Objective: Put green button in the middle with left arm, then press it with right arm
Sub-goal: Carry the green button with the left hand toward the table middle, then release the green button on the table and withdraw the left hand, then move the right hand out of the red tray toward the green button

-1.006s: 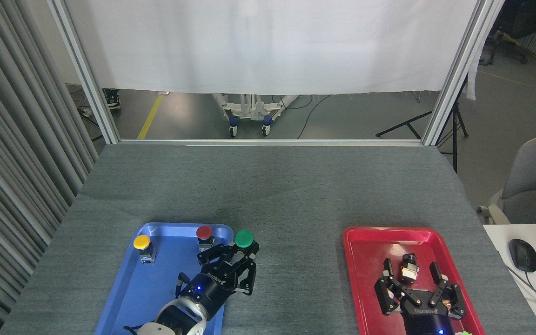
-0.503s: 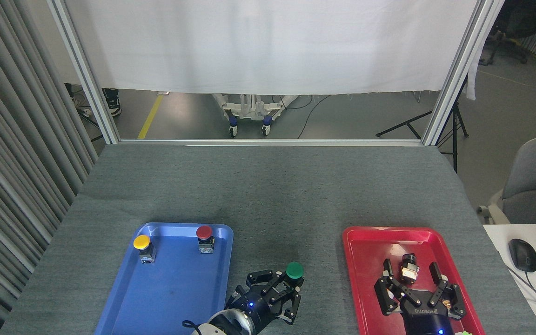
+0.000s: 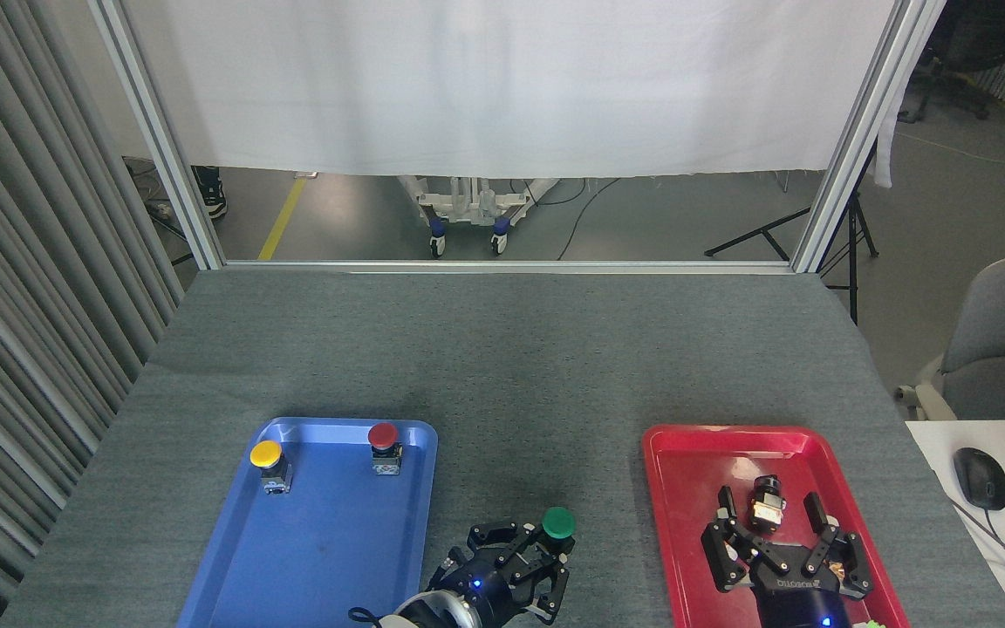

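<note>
In the head view, the green button [image 3: 558, 522] is out of the blue tray [image 3: 241, 558] and sits over the bare grey tabletop [image 3: 502, 366], in the strip between that tray and the red tray [image 3: 686, 488], close to the near edge. The left gripper [image 3: 546, 551] is opening its fingers around the button's base just under the green cap; whether the base already rests on the felt or hangs slightly above it cannot be told from here. The carry to the middle therefore looks done, while the release is under way and the press remains. The left arm enters from the bottom edge and reaches up and to the right, its blue light showing behind the linkages. The right gripper [image 3: 769, 515] hovers well above the red tray, pointing away from the robot, fingers [image 3: 728, 499] spread wide on either side of a small dark-and-metal part [image 3: 764, 506] without gripping it. The yellow button [image 3: 265, 454] and red button [image 3: 382, 435] stand untouched at the far end of the blue tray.
</note>
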Controlling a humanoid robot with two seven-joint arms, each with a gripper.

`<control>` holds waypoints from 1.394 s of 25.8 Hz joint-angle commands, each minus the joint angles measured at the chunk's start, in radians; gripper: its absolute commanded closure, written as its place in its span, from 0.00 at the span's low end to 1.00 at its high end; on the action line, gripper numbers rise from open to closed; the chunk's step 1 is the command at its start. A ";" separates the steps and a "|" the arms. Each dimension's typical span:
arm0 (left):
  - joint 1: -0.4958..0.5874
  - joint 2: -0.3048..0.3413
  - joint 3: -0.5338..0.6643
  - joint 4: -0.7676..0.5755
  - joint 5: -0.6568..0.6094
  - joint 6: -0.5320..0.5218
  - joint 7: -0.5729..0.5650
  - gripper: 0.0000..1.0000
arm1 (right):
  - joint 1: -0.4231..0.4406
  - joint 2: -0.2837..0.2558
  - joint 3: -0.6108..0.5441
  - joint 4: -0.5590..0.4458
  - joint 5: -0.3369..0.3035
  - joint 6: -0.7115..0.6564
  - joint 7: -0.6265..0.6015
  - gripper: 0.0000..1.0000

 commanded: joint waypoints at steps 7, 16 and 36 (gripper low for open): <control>0.031 -0.002 -0.001 -0.075 0.001 0.004 -0.002 0.00 | 0.001 0.001 0.000 0.000 0.000 0.000 0.000 0.00; 0.247 0.128 0.045 -0.559 0.012 0.299 -0.020 0.01 | 0.001 0.004 0.000 0.000 0.003 -0.002 0.000 0.00; 0.477 0.184 0.458 -0.698 0.023 0.423 0.001 0.00 | 0.000 0.012 0.002 0.002 0.006 -0.003 0.000 0.00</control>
